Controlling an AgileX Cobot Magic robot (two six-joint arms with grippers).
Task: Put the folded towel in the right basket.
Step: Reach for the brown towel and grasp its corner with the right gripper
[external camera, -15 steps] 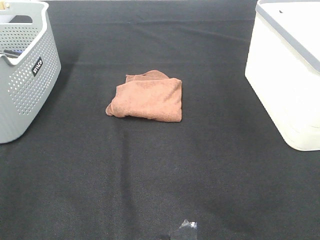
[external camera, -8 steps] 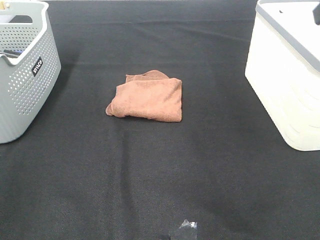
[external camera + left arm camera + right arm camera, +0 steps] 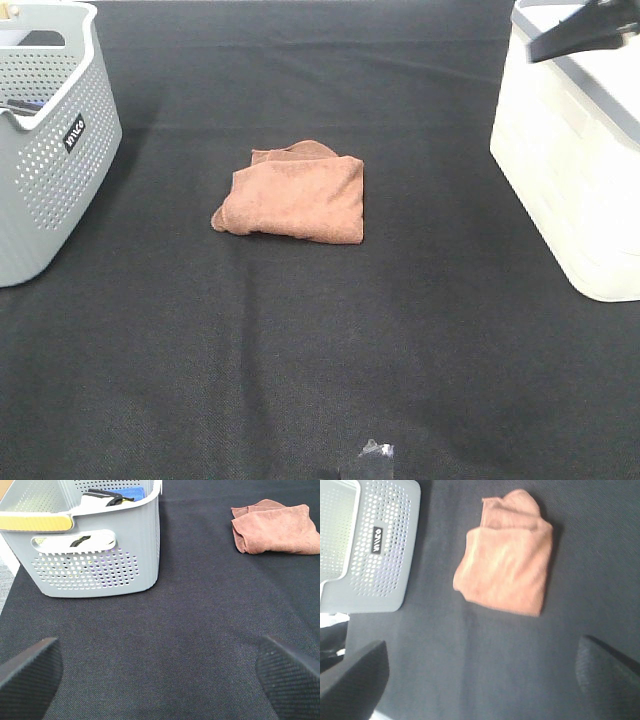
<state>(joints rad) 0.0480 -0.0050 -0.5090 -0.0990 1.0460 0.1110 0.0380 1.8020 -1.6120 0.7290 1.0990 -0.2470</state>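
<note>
The folded brown towel point(image 3: 295, 192) lies flat on the black cloth in the middle of the table. It also shows in the left wrist view point(image 3: 275, 527) and the right wrist view point(image 3: 507, 572). The white right basket point(image 3: 570, 170) stands at the right edge. My right gripper point(image 3: 585, 28) is high above that basket's rim, far from the towel. In its wrist view the right gripper point(image 3: 482, 677) is open and empty. My left gripper point(image 3: 160, 680) is open and empty over bare cloth near the grey basket; it is out of the exterior view.
A grey perforated basket point(image 3: 50, 140) holding some items stands at the left, also seen in the left wrist view point(image 3: 100, 555) and the right wrist view point(image 3: 375, 555). A small shiny scrap point(image 3: 370, 460) lies at the front edge of the cloth.
My right gripper has come into the exterior view at the top right, moving left over the white basket. The towel and both baskets have not moved.
</note>
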